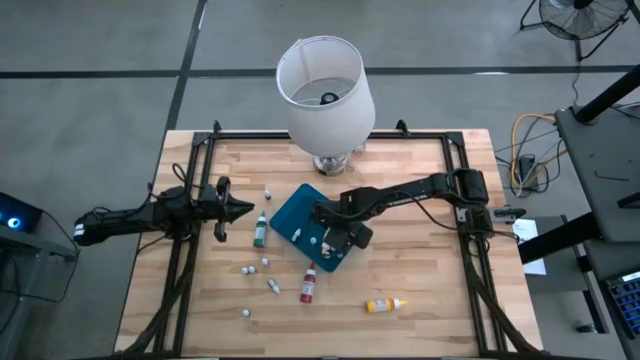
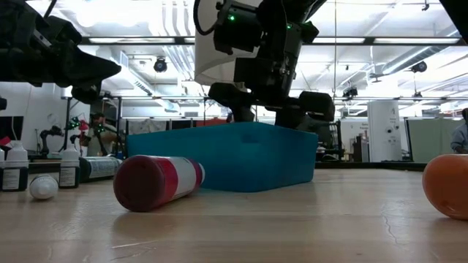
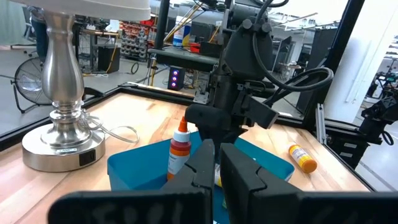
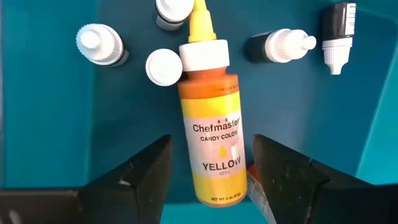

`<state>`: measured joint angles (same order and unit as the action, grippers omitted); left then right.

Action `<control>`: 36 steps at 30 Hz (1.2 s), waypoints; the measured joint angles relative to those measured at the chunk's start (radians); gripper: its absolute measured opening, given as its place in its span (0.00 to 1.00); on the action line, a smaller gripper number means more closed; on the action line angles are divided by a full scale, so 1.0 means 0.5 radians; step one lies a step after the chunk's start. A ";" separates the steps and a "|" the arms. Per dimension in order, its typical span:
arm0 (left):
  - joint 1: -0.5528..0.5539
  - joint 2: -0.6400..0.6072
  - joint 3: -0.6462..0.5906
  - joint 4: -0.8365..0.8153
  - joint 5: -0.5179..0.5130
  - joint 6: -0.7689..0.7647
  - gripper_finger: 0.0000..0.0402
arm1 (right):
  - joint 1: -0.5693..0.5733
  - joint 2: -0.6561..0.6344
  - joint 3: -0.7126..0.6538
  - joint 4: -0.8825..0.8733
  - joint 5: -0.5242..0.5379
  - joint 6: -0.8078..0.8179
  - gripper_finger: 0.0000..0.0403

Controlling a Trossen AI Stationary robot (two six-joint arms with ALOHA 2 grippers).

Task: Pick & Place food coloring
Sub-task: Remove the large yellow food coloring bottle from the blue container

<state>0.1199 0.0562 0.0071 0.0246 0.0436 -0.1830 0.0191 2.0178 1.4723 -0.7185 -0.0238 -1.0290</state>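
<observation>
Overhead, a pale butcher-block table [image 1: 420,290] stands on grey concrete under a white-shaded lamp [image 1: 324,88]. Right gripper [image 1: 338,240], jaws wide, hovers over the teal tray [image 1: 295,215], where a yellow food coloring bottle [image 4: 209,134] lies among small capped bottles. Left gripper [image 1: 240,209], jaws closed and empty, waits beside a green bottle [image 1: 260,230]. Red [image 1: 309,285] and orange [image 1: 384,304] bottles lie on the wood.

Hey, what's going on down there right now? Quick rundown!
Right gripper open above the blue tray, over a yellow bottle lying inside. Left gripper shut, waiting at the table's left. Red bottle on the table.
</observation>
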 joint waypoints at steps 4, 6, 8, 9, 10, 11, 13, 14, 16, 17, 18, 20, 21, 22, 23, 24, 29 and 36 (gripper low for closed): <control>0.000 0.000 0.000 0.000 -0.001 -0.001 0.00 | -0.010 0.057 0.010 -0.003 0.002 0.019 0.53; -0.001 -0.001 0.000 0.000 -0.001 0.000 0.00 | -0.010 0.089 0.037 -0.008 0.008 0.024 0.53; -0.001 0.000 0.000 0.000 -0.001 -0.001 0.00 | -0.009 0.113 0.071 0.000 0.011 0.026 0.53; 0.000 0.000 0.000 -0.001 -0.001 -0.001 0.00 | -0.009 0.121 0.084 -0.002 0.013 0.026 0.53; -0.001 -0.001 0.000 -0.001 -0.001 0.000 0.00 | -0.009 0.132 0.091 -0.002 0.014 0.026 0.53; 0.000 -0.001 0.000 -0.001 -0.001 -0.001 0.00 | -0.009 0.141 0.092 -0.003 0.017 0.026 0.53; -0.001 0.000 0.000 -0.001 -0.001 -0.001 0.00 | -0.010 0.146 0.092 -0.016 0.018 0.030 0.53; 0.000 0.000 0.000 -0.001 -0.001 0.000 0.00 | -0.010 0.146 0.093 -0.016 0.018 0.031 0.53; -0.001 -0.001 0.000 -0.001 -0.001 0.000 0.00 | -0.010 0.145 0.096 -0.016 0.018 0.031 0.53; 0.000 0.000 0.000 -0.001 -0.001 -0.001 0.00 | -0.010 0.145 0.096 -0.017 0.017 0.031 0.53; 0.000 -0.001 0.000 -0.001 -0.001 0.000 0.00 | -0.011 0.145 0.096 -0.018 0.017 0.031 0.53; 0.000 0.000 0.000 -0.001 -0.001 0.000 0.00 | -0.012 0.145 0.096 -0.018 0.014 0.031 0.53; 0.000 -0.001 0.000 -0.001 -0.001 0.000 0.00 | -0.013 0.145 0.096 -0.017 0.008 0.031 0.52; -0.001 -0.001 0.000 -0.001 -0.001 0.000 0.00 | -0.014 0.145 0.095 -0.017 0.006 0.031 0.51; 0.000 -0.001 0.000 -0.002 -0.001 0.000 0.00 | -0.014 0.145 0.094 -0.017 0.004 0.031 0.50; -0.001 -0.001 0.000 -0.002 -0.001 0.000 0.00 | -0.014 0.145 0.092 -0.019 0.004 0.031 0.48; -0.001 0.000 0.000 -0.002 -0.001 0.000 0.00 | -0.014 0.144 0.081 -0.015 0.001 0.031 0.36; -0.001 0.000 0.000 -0.002 -0.001 0.000 0.00 | -0.014 0.142 0.077 -0.016 0.001 0.031 0.24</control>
<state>0.1196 0.0562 0.0071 0.0238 0.0433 -0.1829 0.0120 2.0888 1.5108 -0.7265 -0.0235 -1.0134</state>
